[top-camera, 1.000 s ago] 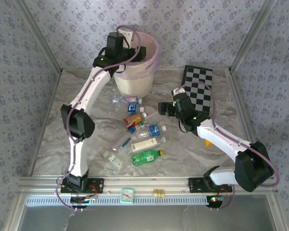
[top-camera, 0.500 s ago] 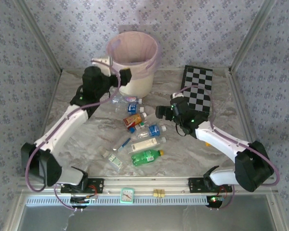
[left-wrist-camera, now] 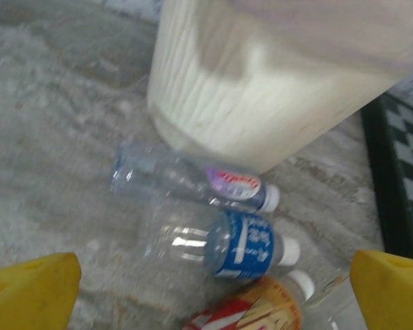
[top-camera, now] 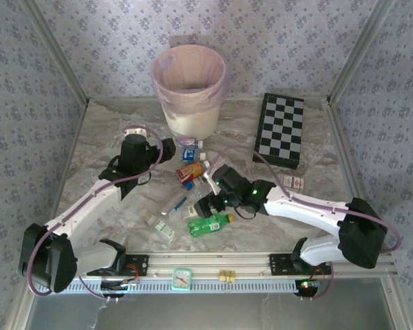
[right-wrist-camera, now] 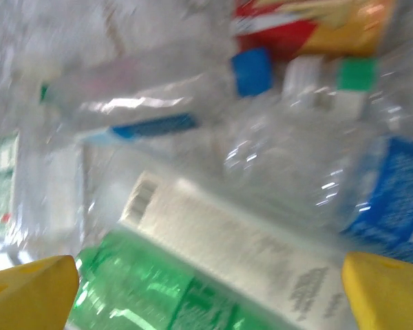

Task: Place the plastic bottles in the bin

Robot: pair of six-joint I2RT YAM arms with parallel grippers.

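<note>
Several plastic bottles (top-camera: 199, 192) lie in a heap on the marble table in front of the bin (top-camera: 191, 115), a cream wastebasket with a pink bag over its rim. My left gripper (top-camera: 171, 150) is open, well above the table and just left of the heap. Between its yellow fingertips (left-wrist-camera: 31, 292) lie a blue-labelled bottle (left-wrist-camera: 224, 247), a clear bottle (left-wrist-camera: 193, 180) against the bin (left-wrist-camera: 275, 82), and an orange-labelled bottle (left-wrist-camera: 255, 316). My right gripper (top-camera: 205, 203) is open over a white-labelled bottle (right-wrist-camera: 241, 247) and a green bottle (right-wrist-camera: 158, 295). Neither gripper holds anything.
A black-and-white checkerboard (top-camera: 282, 130) lies at the back right, with a small card box (top-camera: 294, 181) in front of it. A small bottle (top-camera: 162, 228) lies apart at the heap's front left. A teal clock (top-camera: 182, 278) sits on the front rail.
My left arm has come away from the bin's rim, come down to well above the table left of the heap, and its jaws have opened. My right arm has swung left and down over the bottles.
</note>
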